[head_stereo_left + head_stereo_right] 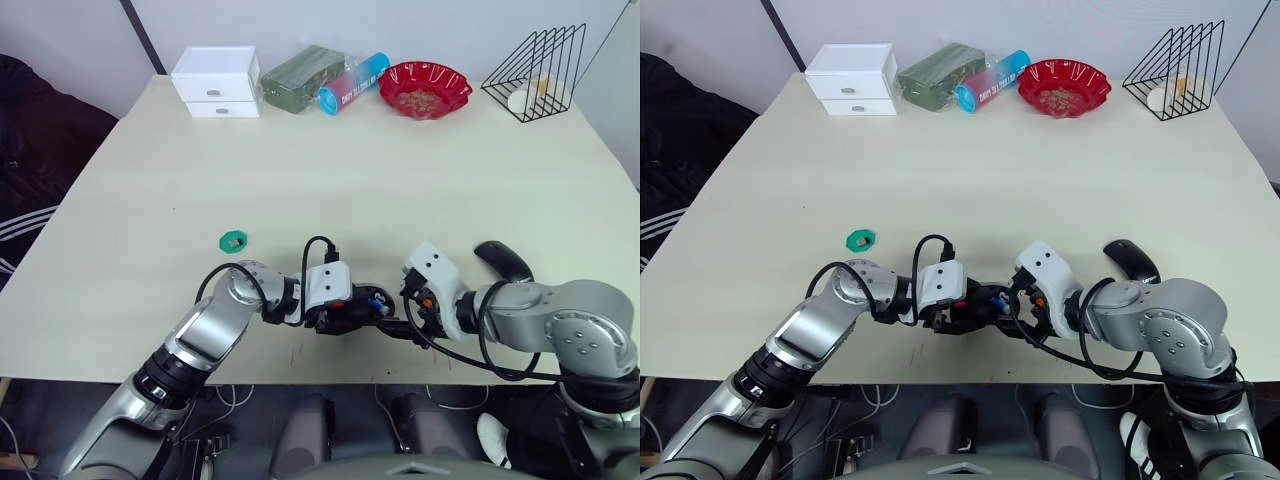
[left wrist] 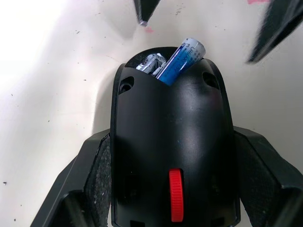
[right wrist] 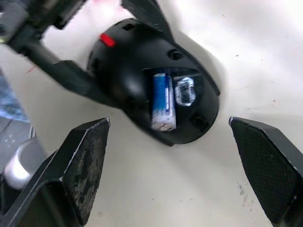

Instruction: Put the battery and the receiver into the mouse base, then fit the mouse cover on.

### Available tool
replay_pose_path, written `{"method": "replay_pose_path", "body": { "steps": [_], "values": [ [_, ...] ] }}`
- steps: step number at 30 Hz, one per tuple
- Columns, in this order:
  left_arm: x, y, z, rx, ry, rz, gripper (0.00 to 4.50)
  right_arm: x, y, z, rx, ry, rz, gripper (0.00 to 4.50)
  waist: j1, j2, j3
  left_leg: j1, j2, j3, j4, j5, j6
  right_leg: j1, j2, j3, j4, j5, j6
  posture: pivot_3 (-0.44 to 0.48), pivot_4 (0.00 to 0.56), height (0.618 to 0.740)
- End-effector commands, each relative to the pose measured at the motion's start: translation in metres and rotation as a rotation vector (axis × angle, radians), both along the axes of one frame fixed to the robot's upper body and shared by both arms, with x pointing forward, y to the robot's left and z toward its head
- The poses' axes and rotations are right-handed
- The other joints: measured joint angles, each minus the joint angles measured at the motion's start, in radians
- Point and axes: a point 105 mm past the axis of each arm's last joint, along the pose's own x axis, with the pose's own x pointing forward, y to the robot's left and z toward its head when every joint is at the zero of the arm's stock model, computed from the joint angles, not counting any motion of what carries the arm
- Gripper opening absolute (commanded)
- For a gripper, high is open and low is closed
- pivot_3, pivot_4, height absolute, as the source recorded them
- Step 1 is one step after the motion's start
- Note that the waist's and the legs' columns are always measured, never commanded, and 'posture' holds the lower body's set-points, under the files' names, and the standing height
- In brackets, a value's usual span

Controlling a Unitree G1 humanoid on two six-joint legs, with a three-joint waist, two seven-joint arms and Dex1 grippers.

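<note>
My left gripper (image 1: 350, 312) is shut on the black mouse base (image 2: 173, 142), gripping its two sides near the table's front edge. The base's red spot (image 2: 175, 194) sits between the left fingers. The blue battery (image 2: 182, 61) lies in the base's open compartment, its white end poking slantwise over the rim. A silver label shows in the recess beside it. My right gripper (image 3: 169, 122) is open, its pads spread wide on either side of the base's compartment end without touching it. The glossy mouse cover (image 1: 503, 262) lies on the table beyond the right wrist.
A small green piece (image 1: 233, 240) lies left of centre. Along the far edge stand a white drawer box (image 1: 217, 80), a green packet (image 1: 300, 75), a blue-and-pink tube (image 1: 352, 82), a red bowl (image 1: 424, 88) and a black wire rack (image 1: 535, 70).
</note>
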Motion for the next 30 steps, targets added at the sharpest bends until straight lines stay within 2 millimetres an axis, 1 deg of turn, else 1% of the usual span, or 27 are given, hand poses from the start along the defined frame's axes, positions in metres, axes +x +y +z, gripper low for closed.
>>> {"method": "replay_pose_path", "body": {
  "steps": [1, 2, 3, 5, 7, 11, 12, 13, 14, 15, 16, 17, 18, 20, 21, 22, 23, 24, 26, 30],
  "values": [
    [-0.004, 0.000, -0.013, 0.025, 0.043, -0.003, 2.89, -0.010, 0.000, 0.012, 0.027, -0.042, 0.067, 4.28, 0.000, 0.000, 0.000, 0.000, 0.000, 0.000, 0.000, 0.000, 0.000, 0.000, 0.000, 0.000, 0.000, 0.000, 0.000, 0.000, 0.150, 0.740],
    [-0.004, 0.000, -0.013, 0.024, 0.043, -0.002, 2.89, -0.011, -0.003, 0.012, 0.025, -0.045, 0.067, 4.28, 0.000, 0.000, 0.000, 0.000, 0.000, -0.001, 0.000, 0.000, 0.000, 0.000, 0.000, -0.001, 0.000, 0.000, 0.000, 0.000, 0.150, 0.740],
    [-0.004, 0.000, -0.013, 0.024, 0.043, -0.002, 2.89, -0.010, -0.003, 0.016, 0.030, -0.085, 0.076, 4.28, 0.000, 0.000, 0.000, 0.000, 0.000, -0.001, 0.000, 0.000, 0.000, 0.000, 0.000, -0.001, 0.000, 0.000, 0.000, 0.000, 0.150, 0.740],
    [-0.004, 0.000, -0.013, 0.025, 0.043, -0.004, 2.89, -0.005, -0.009, 0.018, 0.030, -0.128, 0.056, 4.28, 0.001, 0.000, 0.000, 0.000, 0.000, -0.001, 0.000, 0.000, 0.000, 0.000, 0.000, -0.001, 0.000, 0.000, 0.000, 0.000, 0.150, 0.740],
    [-0.003, 0.000, -0.013, 0.024, 0.046, -0.003, 2.89, -0.003, -0.011, 0.025, 0.088, -0.195, 0.062, 4.28, 0.003, 0.000, 0.000, 0.000, -0.001, -0.001, 0.000, 0.000, 0.000, 0.000, 0.000, -0.001, 0.000, 0.000, 0.000, 0.000, 0.150, 0.740],
    [-0.003, 0.000, -0.013, 0.026, 0.050, -0.005, 2.89, -0.001, -0.020, 0.023, 0.116, -0.233, 0.060, 4.28, 0.004, 0.000, 0.000, -0.001, -0.001, -0.001, 0.000, 0.000, 0.000, 0.000, 0.000, -0.002, -0.001, 0.000, 0.000, 0.000, 0.150, 0.740],
    [-0.003, 0.000, -0.013, 0.026, 0.049, -0.006, 2.89, -0.001, -0.018, 0.026, 0.166, -0.256, 0.065, 4.28, 0.004, 0.000, 0.000, 0.000, -0.001, -0.002, 0.000, 0.000, 0.000, 0.001, 0.000, -0.002, -0.001, 0.000, 0.000, 0.000, 0.150, 0.740],
    [-0.003, 0.000, -0.013, 0.027, 0.049, -0.008, 2.89, -0.001, -0.017, 0.026, 0.202, -0.277, 0.072, 4.06, 0.003, 0.000, 0.000, 0.000, -0.001, -0.002, 0.000, 0.000, 0.000, 0.001, 0.000, -0.002, -0.001, 0.000, 0.000, 0.000, 0.150, 0.740],
    [-0.002, -0.001, -0.013, 0.025, 0.046, -0.006, 2.89, -0.002, -0.018, 0.023, 0.208, -0.311, 0.091, 3.75, 0.006, 0.000, 0.000, 0.000, -0.001, -0.002, 0.000, 0.000, 0.000, 0.001, 0.000, -0.002, -0.001, 0.000, 0.000, 0.000, 0.150, 0.740],
    [-0.001, -0.002, -0.012, 0.021, 0.046, -0.002, 2.89, -0.005, -0.017, 0.021, 0.235, -0.340, 0.126, 3.59, 0.008, 0.000, 0.000, 0.000, -0.001, -0.003, 0.000, 0.000, 0.000, 0.002, 0.000, -0.003, -0.001, 0.000, 0.000, 0.000, 0.150, 0.740],
    [-0.002, -0.002, -0.012, 0.017, 0.050, 0.002, 2.89, -0.004, -0.019, 0.017, 0.239, -0.360, 0.127, 2.94, 0.009, 0.000, 0.000, 0.000, -0.001, -0.003, 0.000, 0.000, 0.000, 0.002, 0.000, -0.004, -0.001, 0.000, 0.000, 0.000, 0.150, 0.740],
    [-0.001, -0.002, -0.012, 0.016, 0.051, 0.004, 2.89, -0.004, -0.019, 0.016, 0.245, -0.386, 0.139, 2.73, 0.010, 0.000, 0.000, 0.000, -0.001, -0.003, 0.000, 0.000, 0.000, 0.002, 0.000, -0.004, -0.002, 0.000, 0.000, 0.000, 0.150, 0.740],
    [-0.002, -0.001, -0.013, 0.022, 0.049, 0.001, 2.89, -0.004, -0.019, 0.014, 0.253, -0.401, 0.156, 2.38, 0.010, 0.000, 0.000, 0.000, -0.001, -0.003, 0.000, 0.000, 0.000, 0.002, 0.000, -0.003, -0.002, 0.000, 0.000, 0.000, 0.150, 0.740],
    [-0.002, 0.000, -0.014, 0.029, 0.046, -0.003, 2.89, -0.005, -0.019, 0.010, 0.253, -0.421, 0.185, 1.35, 0.008, 0.000, 0.000, 0.000, -0.001, -0.002, 0.000, 0.000, 0.000, 0.002, 0.000, -0.003, -0.001, 0.000, 0.000, 0.000, 0.150, 0.740],
    [-0.002, 0.000, -0.014, 0.030, 0.047, -0.006, 2.89, -0.009, -0.017, 0.011, 0.300, -0.412, 0.213, 1.08, 0.008, 0.000, 0.000, 0.001, -0.001, -0.002, 0.000, 0.000, 0.000, 0.002, 0.000, -0.003, -0.002, 0.000, 0.000, 0.000, 0.150, 0.740],
    [-0.003, -0.001, -0.014, 0.030, 0.047, -0.008, 2.89, -0.010, -0.016, 0.011, 0.325, -0.411, 0.235, 0.53, 0.008, 0.000, 0.000, 0.001, -0.001, -0.002, 0.000, 0.000, 0.000, 0.002, 0.000, -0.003, -0.001, 0.000, 0.000, 0.000, 0.150, 0.740],
    [-0.003, -0.001, -0.013, 0.030, 0.047, -0.010, 2.89, -0.009, -0.014, 0.010, 0.333, -0.424, 0.246, 0.16, 0.010, 0.000, 0.000, 0.001, -0.001, -0.002, 0.000, 0.000, 0.000, 0.002, 0.000, -0.003, -0.001, 0.000, 0.000, 0.000, 0.150, 0.740],
    [-0.002, -0.002, -0.013, 0.029, 0.046, -0.010, 2.89, -0.006, -0.013, 0.009, 0.347, -0.437, 0.250, 0.05, 0.010, 0.000, 0.000, 0.001, -0.001, -0.003, 0.000, 0.000, 0.000, 0.003, 0.000, -0.004, -0.001, 0.000, 0.000, 0.000, 0.150, 0.740],
    [-0.001, -0.002, -0.012, 0.028, 0.044, -0.010, 2.89, -0.001, -0.011, 0.006, 0.350, -0.462, 0.253, 0.05, 0.011, 0.000, 0.000, 0.001, -0.001, -0.003, 0.000, 0.000, 0.000, 0.003, 0.000, -0.004, -0.001, 0.000, 0.000, 0.000, 0.150, 0.740],
    [0.002, -0.003, -0.011, 0.027, 0.040, -0.008, 2.89, -0.002, -0.006, 0.000, 0.368, -0.456, 0.289, 0.05, 0.021, 0.001, 0.001, 0.001, -0.001, -0.003, 0.000, 0.000, 0.000, 0.003, 0.000, -0.003, -0.001, 0.000, 0.000, 0.000, 0.150, 0.740]
  ]
}}
